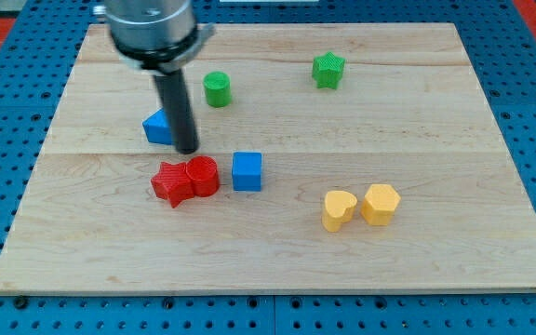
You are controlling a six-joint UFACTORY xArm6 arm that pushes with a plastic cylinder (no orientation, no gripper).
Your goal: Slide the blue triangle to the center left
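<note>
my tip (187, 149) touching blue triangle (157, 127) on its right, set to shove it left | no claw on rig

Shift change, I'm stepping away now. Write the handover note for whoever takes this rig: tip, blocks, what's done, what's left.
My tip is down on the wooden board, at the right edge of the blue triangle, which the rod partly hides; contact cannot be confirmed.
The blue triangle sits left of centre, in the board's upper-middle band.
Just below the tip: red star and red cylinder, touching each other; blue cube to their right.
Done: tip is on the correct side for a leftward push.
Left: slide the triangle further toward the view's left edge and slightly down, keeping clear of the red pair.
</note>
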